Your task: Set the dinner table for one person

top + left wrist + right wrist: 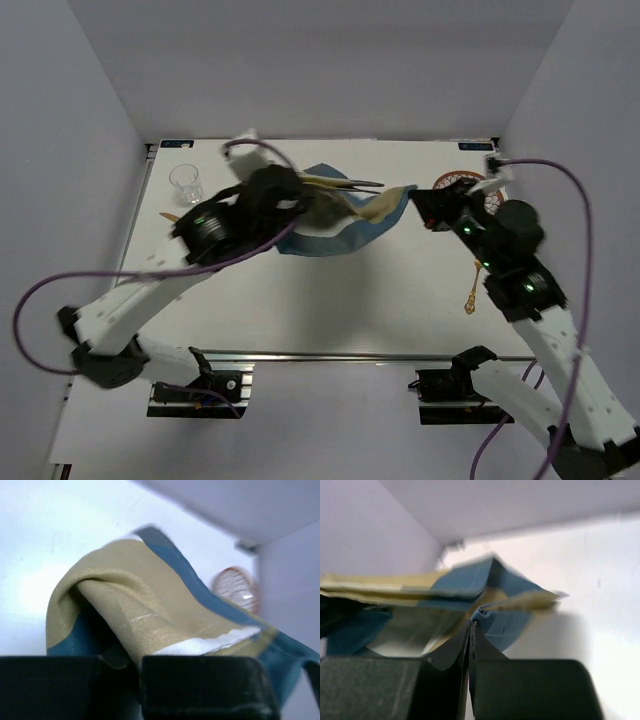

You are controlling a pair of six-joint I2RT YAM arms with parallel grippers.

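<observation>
The white dinner table carries a blue-and-beige cloth placemat, bunched and lifted at the back centre between both grippers. My left gripper is shut on its left part; in the left wrist view the folded beige cloth runs into the closed jaws. My right gripper is shut on its right corner; in the right wrist view the blue corner is pinched at the fingertips.
A clear glass stands at the back left, with a gold utensil tip near it. A round red wire dish sits at the back right and also shows in the left wrist view. A gold spoon lies at the right.
</observation>
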